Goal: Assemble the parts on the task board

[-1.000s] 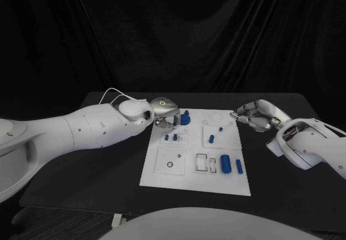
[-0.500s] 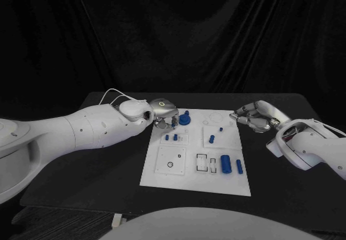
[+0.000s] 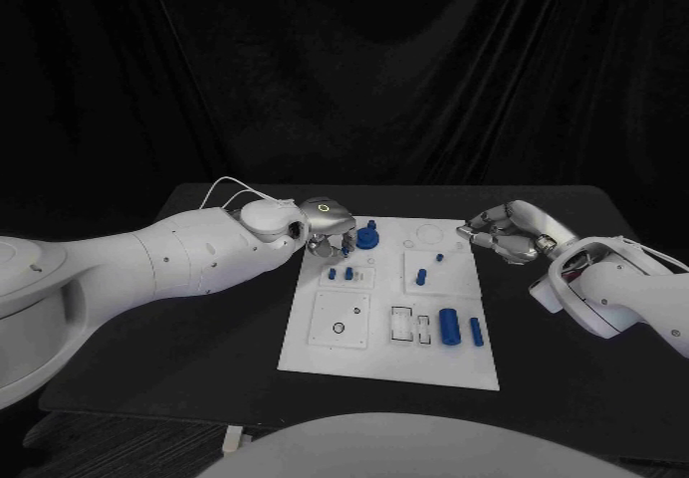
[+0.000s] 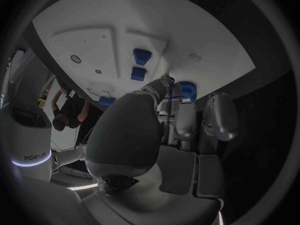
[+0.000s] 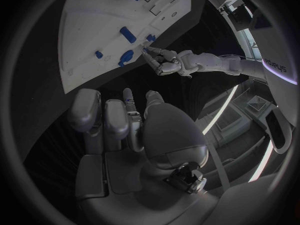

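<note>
Two hands in play, one working. Your left hand [image 3: 326, 227] sits over the far left corner of the task board [image 3: 366, 354], fingers bunched downward just beside the round blue part [image 3: 367, 238] standing there. In the left wrist view the fingertips [image 4: 166, 81] come together close against that part [image 4: 185, 90]; they pinch a small blue piece.

Your right hand [image 3: 506, 234] hovers off the board's far right corner, over the black surface [image 3: 215, 329], fingers curled inward and holding nothing that shows.

Parts on the board: two small blue pegs [image 3: 341, 271] just nearer than the left hand, a blue block [image 3: 422, 276] mid-board with a small peg beyond it, and a blue cylinder [image 3: 449, 326] with a slimmer blue bar [image 3: 477, 333] beside it at the near right. Empty outlines lie near those last two.

My read: the step in hand is seating or adjusting the small blue piece at the left fingertips. Do it well by keeping the wrist steady and the fingertips vertical over the seat, pressing straight down, not sideways. Mind the two pegs close by. Keep the right hand parked clear of the board.
</note>
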You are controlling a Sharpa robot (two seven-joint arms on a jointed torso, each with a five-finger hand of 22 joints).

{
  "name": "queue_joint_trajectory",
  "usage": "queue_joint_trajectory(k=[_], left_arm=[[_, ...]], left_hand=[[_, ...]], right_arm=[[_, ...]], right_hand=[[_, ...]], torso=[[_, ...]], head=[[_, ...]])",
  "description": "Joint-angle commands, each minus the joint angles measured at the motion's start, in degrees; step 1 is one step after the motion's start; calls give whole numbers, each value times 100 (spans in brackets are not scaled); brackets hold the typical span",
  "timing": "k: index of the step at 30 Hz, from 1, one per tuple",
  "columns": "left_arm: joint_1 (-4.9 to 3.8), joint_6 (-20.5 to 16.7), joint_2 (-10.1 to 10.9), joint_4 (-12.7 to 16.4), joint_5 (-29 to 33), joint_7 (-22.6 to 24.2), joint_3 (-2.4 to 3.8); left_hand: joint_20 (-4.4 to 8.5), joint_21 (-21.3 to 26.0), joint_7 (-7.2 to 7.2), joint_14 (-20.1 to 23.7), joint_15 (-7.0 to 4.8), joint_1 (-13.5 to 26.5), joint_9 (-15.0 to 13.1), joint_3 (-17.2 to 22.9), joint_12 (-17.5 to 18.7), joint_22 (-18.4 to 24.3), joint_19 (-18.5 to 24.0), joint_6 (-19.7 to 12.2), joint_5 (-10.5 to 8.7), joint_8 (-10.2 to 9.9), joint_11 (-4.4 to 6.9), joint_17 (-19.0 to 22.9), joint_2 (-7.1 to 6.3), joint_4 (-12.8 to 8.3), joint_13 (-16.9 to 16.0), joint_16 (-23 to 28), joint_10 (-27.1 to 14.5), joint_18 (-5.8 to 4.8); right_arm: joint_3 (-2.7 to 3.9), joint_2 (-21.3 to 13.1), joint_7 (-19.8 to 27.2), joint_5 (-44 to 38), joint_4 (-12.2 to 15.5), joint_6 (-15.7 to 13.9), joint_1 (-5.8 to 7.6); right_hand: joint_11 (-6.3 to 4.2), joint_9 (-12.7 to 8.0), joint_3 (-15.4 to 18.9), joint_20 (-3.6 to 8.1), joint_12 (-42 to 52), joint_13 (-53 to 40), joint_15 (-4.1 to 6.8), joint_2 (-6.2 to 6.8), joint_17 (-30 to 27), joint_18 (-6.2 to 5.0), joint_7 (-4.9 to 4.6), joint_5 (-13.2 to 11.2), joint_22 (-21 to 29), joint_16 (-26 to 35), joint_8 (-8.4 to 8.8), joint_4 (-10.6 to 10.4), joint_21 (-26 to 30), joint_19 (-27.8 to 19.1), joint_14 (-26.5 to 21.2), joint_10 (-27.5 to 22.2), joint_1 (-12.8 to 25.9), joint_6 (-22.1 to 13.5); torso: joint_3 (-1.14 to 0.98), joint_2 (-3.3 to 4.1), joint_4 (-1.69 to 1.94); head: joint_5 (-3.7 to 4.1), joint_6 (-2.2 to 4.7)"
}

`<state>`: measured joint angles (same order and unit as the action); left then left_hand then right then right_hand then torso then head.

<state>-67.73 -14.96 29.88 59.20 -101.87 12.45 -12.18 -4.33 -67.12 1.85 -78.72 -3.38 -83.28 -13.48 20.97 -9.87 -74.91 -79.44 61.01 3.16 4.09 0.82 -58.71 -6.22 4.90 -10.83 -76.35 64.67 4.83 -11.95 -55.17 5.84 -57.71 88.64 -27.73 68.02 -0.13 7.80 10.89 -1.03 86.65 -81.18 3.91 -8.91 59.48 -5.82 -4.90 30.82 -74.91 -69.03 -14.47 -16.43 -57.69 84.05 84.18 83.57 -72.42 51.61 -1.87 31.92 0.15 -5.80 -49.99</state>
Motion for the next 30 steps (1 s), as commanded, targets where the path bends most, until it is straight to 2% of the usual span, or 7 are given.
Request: queue_joint_trajectory(k=[1,18,30], left_arm=[[11,126,-19,-3,-5,18,5],[14,265,-25,11,-5,4,5],[18,283,-41,5,-5,-3,5]], left_hand=[[-8,40,27,43,8,57,10,0,35,-867,37,-9,-1,-20,-8,15,16,31,0,38,-41,-6],[-11,98,30,69,11,81,16,-5,38,-852,67,-20,-11,-24,-12,55,16,56,-3,61,-32,4],[-12,118,32,80,12,96,19,-3,43,-848,77,-22,-4,-24,-16,70,27,76,-2,70,-33,7]], right_arm=[[4,-6,-88,-3,-1,37,-13],[4,7,-118,-3,-8,72,-15],[4,10,-147,-3,1,112,-20]], right_hand=[[1,-7,3,-55,-12,-116,38,-2,-5,-3,-12,22,-434,-14,5,19,2,181,151,307,-68,35],[2,-10,-7,-57,-16,-108,37,-3,-6,-4,-14,37,-436,-15,8,28,8,179,149,302,-93,36],[4,-11,-14,-58,-18,-106,36,-2,-11,-4,-14,50,-437,-13,9,35,8,178,146,300,-111,36]], torso=[[-1,4,-1],[-2,0,1],[0,1,0]], head=[[6,-1],[8,-1],[43,-1]])
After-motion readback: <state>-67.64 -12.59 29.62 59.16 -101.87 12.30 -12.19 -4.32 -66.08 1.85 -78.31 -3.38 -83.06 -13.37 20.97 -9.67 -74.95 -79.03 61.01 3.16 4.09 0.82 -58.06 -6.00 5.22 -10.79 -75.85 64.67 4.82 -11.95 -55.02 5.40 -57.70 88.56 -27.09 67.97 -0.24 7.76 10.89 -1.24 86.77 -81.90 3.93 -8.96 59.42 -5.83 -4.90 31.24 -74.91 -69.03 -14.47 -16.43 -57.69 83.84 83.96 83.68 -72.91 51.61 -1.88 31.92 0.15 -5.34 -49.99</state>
